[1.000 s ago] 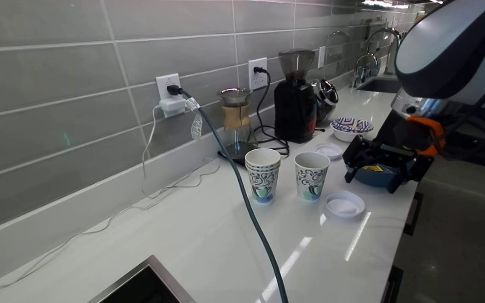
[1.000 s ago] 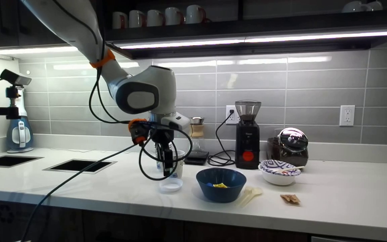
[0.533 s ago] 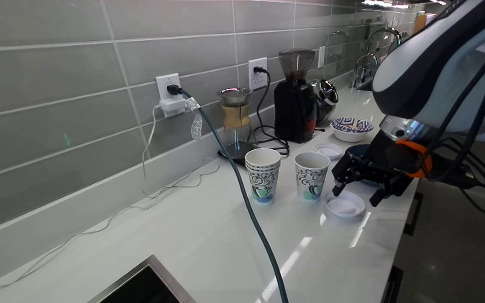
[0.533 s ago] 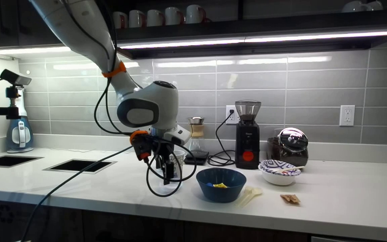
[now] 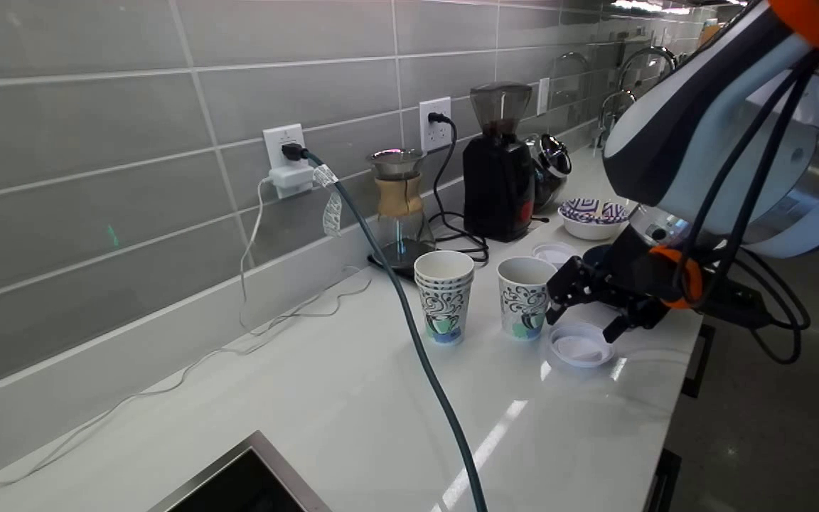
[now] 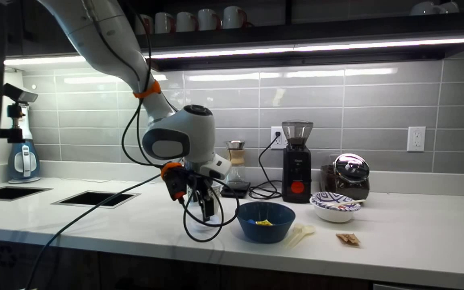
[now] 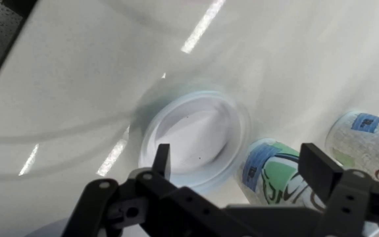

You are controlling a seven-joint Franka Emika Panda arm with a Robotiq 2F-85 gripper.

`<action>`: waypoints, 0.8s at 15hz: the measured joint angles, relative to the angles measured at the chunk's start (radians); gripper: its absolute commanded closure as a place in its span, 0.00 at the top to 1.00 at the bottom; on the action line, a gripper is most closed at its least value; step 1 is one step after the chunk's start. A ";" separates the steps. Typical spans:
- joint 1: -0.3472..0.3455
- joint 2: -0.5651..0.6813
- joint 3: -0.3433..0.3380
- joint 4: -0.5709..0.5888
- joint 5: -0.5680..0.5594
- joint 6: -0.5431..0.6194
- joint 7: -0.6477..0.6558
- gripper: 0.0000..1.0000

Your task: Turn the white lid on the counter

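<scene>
The white lid (image 5: pixel 581 347) lies on the glossy white counter (image 5: pixel 352 427), near the single paper cup. It shows whole save for a small part behind a finger in the wrist view (image 7: pixel 196 131), with its raised rim facing up. In an exterior view the lid (image 6: pixel 212 223) is partly hidden by the gripper and cables. My gripper (image 5: pixel 583 325) is open and empty, tilted, just behind and above the lid. In the wrist view the gripper (image 7: pixel 235 154) has one finger over the lid's near edge and the other in front of the paper cup.
A single paper cup (image 5: pixel 525 302) stands beside the lid, with a cup stack (image 5: pixel 445 302) beyond. A second white lid (image 5: pixel 553 254) lies farther back. The blue bowl (image 6: pixel 265 227) and plastic cutlery (image 6: pixel 298 233) are nearby. A dark cable (image 5: pixel 424 352) crosses the counter.
My gripper has moved down and away from beside the blue bowl toward the white lid and the single cup, and it has tilted. It stays open. The lid has not moved.
</scene>
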 measured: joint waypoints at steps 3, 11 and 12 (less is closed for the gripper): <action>0.000 0.027 0.001 0.007 0.022 0.019 -0.022 1.00; -0.006 0.044 -0.005 0.009 0.026 0.027 -0.025 1.00; -0.007 0.044 -0.005 0.009 0.026 0.027 -0.025 1.00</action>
